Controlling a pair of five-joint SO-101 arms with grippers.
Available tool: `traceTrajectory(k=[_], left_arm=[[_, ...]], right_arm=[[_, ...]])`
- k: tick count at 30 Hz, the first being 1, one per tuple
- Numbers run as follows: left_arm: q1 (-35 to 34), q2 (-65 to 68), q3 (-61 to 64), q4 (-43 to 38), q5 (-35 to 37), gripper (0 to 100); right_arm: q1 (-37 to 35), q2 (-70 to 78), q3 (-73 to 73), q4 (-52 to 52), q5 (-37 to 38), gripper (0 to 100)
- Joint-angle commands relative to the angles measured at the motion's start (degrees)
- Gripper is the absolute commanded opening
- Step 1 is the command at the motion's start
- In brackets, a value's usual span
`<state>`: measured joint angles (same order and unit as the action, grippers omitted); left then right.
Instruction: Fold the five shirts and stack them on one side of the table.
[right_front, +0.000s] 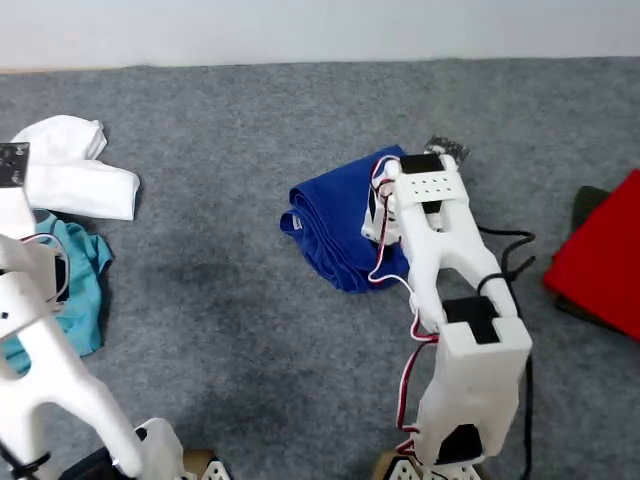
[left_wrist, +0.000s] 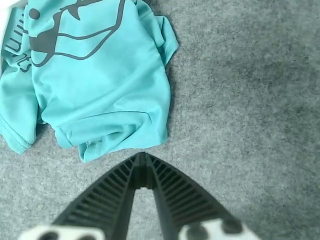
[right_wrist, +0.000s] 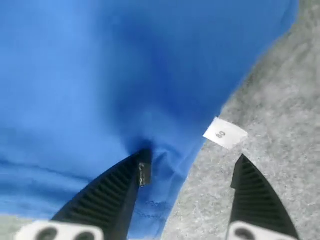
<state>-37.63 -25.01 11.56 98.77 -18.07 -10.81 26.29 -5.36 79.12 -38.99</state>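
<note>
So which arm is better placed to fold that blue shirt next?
Right. The right gripper is open across the edge of the blue shirt. The left gripper is shut beside the teal shirt, far across the table.

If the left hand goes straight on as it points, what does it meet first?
Probably the teal shirt: the shut left hand points at its near edge, though its height is unclear.
</note>
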Motion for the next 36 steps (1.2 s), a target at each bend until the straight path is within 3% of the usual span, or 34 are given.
traceTrajectory(k=[1, 19, 28, 36], left_arm=[[-0.35, -1.67, 1.19, -0.88, 0.09, 0], [-0.35, -1.85, 4.26, -1.67, 0.09, 0], [-0.35, -1.85, 4.26, -1.67, 0.09, 0], [-0.26, -1.85, 4.44, -2.81, 0.09, 0]], right_arm=[[-0.22, 1.54, -3.78, -0.57, -0.79, 27.4], [-0.66, 8.4, -17.23, 0.13, -0.7, 27.4], [-4.0, 8.4, -23.12, 9.89, -0.79, 27.4], [-5.49, 9.36, -24.7, 8.48, -0.79, 27.4]])
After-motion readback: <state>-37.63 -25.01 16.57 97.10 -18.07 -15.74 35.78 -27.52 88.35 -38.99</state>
